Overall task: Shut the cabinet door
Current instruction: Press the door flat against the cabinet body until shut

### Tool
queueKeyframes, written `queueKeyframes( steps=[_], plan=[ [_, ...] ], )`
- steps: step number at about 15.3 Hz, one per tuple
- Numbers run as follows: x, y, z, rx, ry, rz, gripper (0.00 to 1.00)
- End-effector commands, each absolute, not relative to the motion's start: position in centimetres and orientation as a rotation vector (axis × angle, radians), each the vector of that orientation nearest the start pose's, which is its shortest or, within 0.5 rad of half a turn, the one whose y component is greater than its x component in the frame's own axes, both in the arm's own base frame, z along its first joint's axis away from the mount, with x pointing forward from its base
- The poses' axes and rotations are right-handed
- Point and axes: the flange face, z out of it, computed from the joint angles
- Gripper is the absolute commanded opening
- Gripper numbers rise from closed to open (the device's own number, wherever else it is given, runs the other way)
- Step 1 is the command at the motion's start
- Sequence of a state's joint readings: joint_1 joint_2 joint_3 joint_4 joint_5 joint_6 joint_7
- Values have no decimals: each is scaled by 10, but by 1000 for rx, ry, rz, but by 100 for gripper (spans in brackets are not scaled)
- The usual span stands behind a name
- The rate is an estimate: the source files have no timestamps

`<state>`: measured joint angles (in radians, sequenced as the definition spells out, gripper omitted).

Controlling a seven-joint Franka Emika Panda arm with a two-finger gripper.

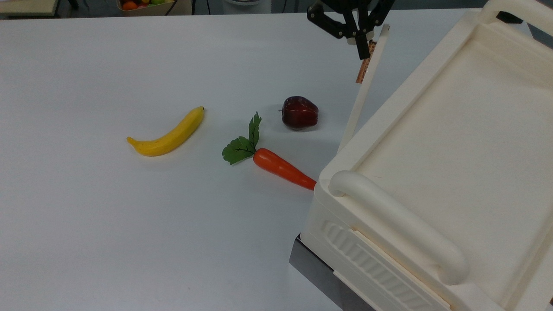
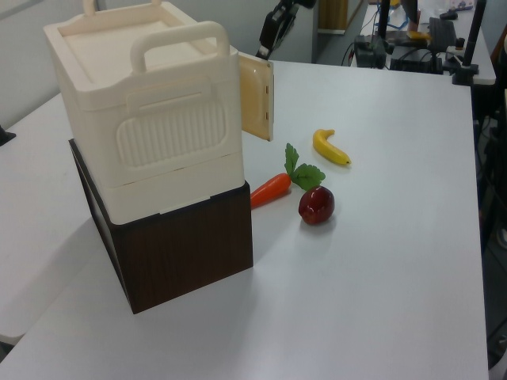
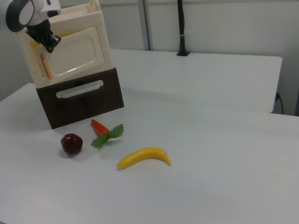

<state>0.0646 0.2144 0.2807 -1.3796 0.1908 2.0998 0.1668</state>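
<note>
i see the pincer (image 1: 360,43) hanging by the free end of the cabinet door (image 1: 363,88), next to its copper handle (image 1: 362,69); its fingers are shut. the door stands partly ajar from the cabinet (image 1: 453,142). an apple (image 1: 300,112), carrot (image 1: 283,168) and banana (image 1: 168,134) lie on the counter (image 1: 108,224).

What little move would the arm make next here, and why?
Probably push the cabinet door a bit further toward the cabinet: the door stands ajar, angled away from it, and the gripper sits at the door's free end by the copper handle.
</note>
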Motion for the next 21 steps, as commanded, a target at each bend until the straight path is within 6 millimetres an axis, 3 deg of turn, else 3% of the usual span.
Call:
queueKeyframes(
  steps=[1, 4, 10, 16, 20, 21],
  plan=[
    [624, 227, 645, -2712, -167, -601, 0],
    [624, 252, 643, -2666, -199, -665, 0],
    [633, 265, 649, -2563, -181, -835, 0],
    [636, 265, 643, -2571, -181, -830, 0],
    [632, 251, 632, -2640, -192, -751, 0],
    [635, 236, 629, -2674, -172, -726, 0]
  ],
)
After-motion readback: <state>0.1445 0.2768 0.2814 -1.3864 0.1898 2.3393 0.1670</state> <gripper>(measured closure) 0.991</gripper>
